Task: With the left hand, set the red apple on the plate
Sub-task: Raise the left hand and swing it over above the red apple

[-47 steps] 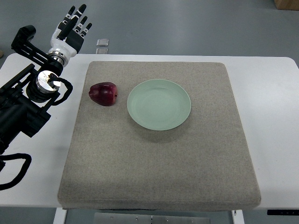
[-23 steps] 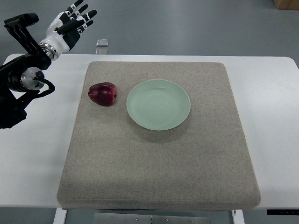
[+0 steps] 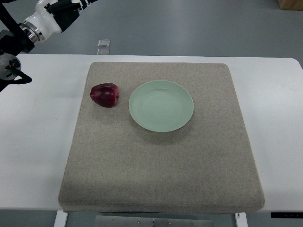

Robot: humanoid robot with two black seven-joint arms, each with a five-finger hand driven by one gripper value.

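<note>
Since half a second ago, risen to the upper left corner: left hand (image 3: 61, 10), mostly cropped by the top edge, finger state impossible to tell. Unmoved: one red apple (image 3: 105, 95) on one grey mat (image 3: 161, 161), just left of one green plate (image 3: 161, 106), not touching

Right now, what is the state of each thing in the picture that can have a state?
red apple: lying on the grey mat, left of the plate, apart from it, not held
plate: empty, flat on the mat
grey mat: flat on the white table
left hand: top left corner, mostly cut off, away from the apple
</note>
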